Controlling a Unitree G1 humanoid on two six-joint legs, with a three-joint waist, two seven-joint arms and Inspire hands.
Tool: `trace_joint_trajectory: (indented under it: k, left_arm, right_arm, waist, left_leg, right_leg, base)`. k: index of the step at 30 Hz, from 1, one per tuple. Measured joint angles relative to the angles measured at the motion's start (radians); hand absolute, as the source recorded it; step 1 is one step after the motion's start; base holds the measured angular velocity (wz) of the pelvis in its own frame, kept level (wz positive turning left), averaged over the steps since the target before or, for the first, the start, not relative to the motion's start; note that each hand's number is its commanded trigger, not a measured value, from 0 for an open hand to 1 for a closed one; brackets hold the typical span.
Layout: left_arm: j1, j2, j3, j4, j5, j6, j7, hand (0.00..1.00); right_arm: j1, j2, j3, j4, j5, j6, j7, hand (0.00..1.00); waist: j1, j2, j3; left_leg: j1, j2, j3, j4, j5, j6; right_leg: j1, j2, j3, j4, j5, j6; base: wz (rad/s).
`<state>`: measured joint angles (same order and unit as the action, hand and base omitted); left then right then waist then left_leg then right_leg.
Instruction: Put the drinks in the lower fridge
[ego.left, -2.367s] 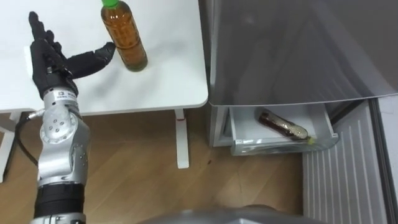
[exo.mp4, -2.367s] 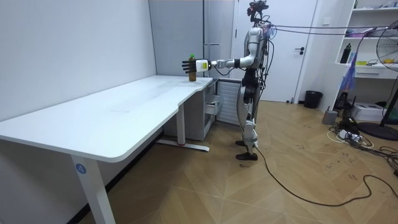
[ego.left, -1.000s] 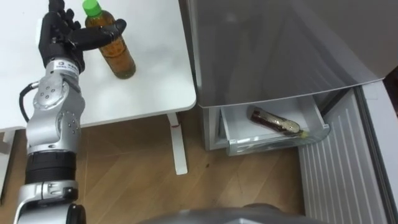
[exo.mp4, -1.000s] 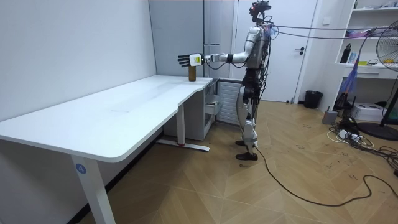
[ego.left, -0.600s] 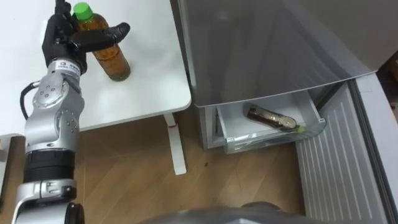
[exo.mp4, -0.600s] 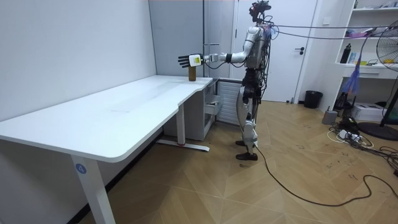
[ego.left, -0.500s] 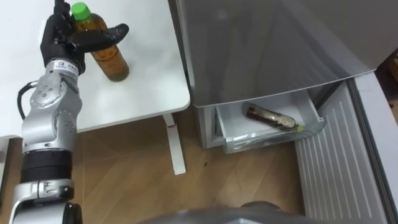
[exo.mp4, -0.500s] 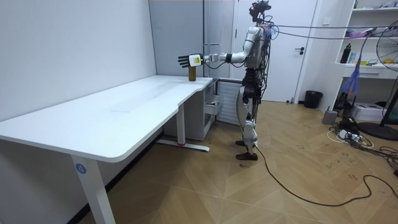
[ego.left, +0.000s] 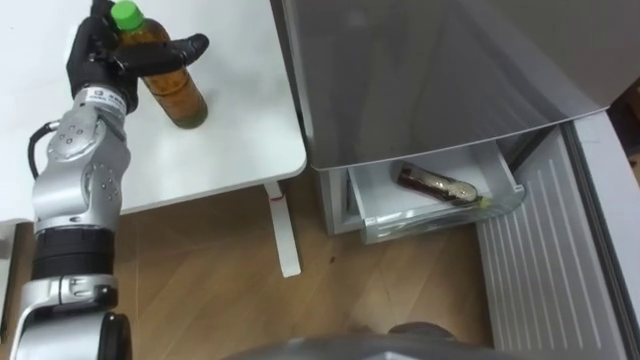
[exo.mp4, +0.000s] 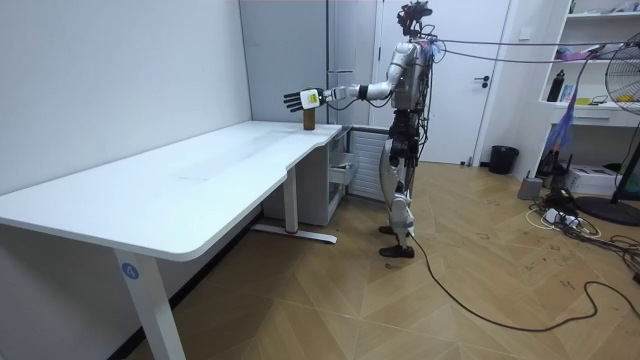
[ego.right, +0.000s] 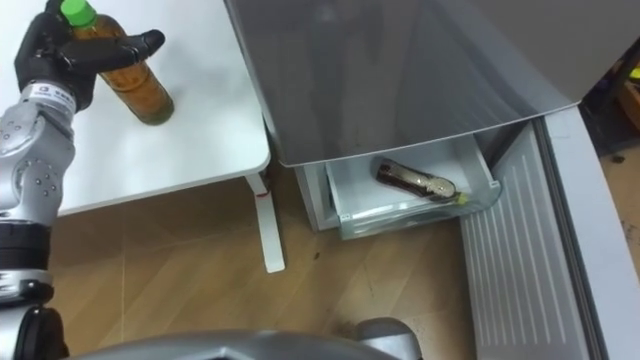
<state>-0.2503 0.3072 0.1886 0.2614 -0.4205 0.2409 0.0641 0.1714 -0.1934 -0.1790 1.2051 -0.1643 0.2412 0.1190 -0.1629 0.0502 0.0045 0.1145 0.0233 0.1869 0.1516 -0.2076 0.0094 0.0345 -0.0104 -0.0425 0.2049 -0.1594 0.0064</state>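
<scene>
Both fingers (ego.left: 82, 40) and thumb (ego.left: 178, 48) of the left hand (ego.left: 100, 66) are bracketing the upright tea bottle (ego.left: 174, 90) on the table (ego.left: 235, 125): straight fingers left of it, thumb crossing its front, neither clamping yet. Well right of them, the open fridge drawer (ego.left: 440, 222) is waiting.

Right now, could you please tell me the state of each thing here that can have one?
Tea bottle: upright on the white table, green cap on.
Left hand: open, thumb across the tea bottle's front.
Fridge drawer: pulled out.
Bottle in the drawer: lying on its side.
Lower fridge door: swung open.
</scene>
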Motion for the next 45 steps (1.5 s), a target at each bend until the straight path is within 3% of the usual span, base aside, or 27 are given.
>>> trace_joint_trajectory:
  k: [3,4,5,6,8,45]
  left_arm:
    - [-0.001,0.0,-0.004,0.018,0.0,0.002,-0.009,0.0]
    - [-0.001,0.0,-0.004,0.018,0.0,0.002,-0.01,0.1]
    - [-0.001,0.0,-0.004,0.019,0.0,0.002,-0.013,0.31]
    - [-0.001,0.0,-0.004,0.02,0.0,0.002,-0.014,0.62]
    - [-0.001,0.0,-0.004,0.02,0.0,0.002,-0.017,1.0]
    - [-0.001,0.001,-0.03,0.069,0.001,0.024,-0.054,1.0]
  right_arm:
    - [0.001,0.0,0.0,-0.006,0.001,0.0,-0.002,0.0]
    - [0.002,0.0,0.0,-0.008,0.001,0.0,-0.004,0.0]
    - [0.007,0.0,0.0,-0.011,0.0,0.0,-0.006,0.0]
    - [0.008,0.0,0.0,-0.011,0.0,0.0,-0.006,0.0]
    - [0.009,0.0,0.0,-0.01,0.0,0.0,-0.006,0.0]
    - [0.013,0.0,0.002,-0.03,0.0,-0.001,-0.002,0.0]
  waist:
    - [-0.002,0.0,0.0004]
    - [-0.002,0.001,0.0006]
    - [-0.001,0.001,0.0004]
    - [-0.001,0.002,-0.0001]
    - [-0.001,0.003,-0.0008]
    - [-0.002,0.004,0.0036]
  left_leg:
    - [0.0,0.0,0.001,0.0,0.0,0.0]
    - [0.0,0.0,0.001,0.0,-0.001,0.001]
    - [0.0,0.0,0.001,0.0,-0.001,0.001]
    - [0.0,0.0,0.001,0.0,-0.001,0.001]
    - [0.001,0.0,0.001,0.0,-0.001,0.001]
    - [0.001,-0.001,0.001,0.003,-0.001,0.001]
  right_leg:
    - [-0.001,0.0,0.001,0.0,0.0,0.0]
    - [-0.001,0.0,0.001,0.0,0.0,0.0]
    - [-0.001,0.0,0.001,0.0,0.0,0.0]
    - [-0.001,0.0,0.002,0.0,0.0,0.0]
    - [0.0,0.0,0.003,-0.001,0.0,0.0]
    - [-0.001,0.001,0.01,0.0,-0.002,0.0]
  base:
    - [0.0]
    - [0.0]
    - [0.0]
    - [0.0]
    - [0.0]
    - [0.0]
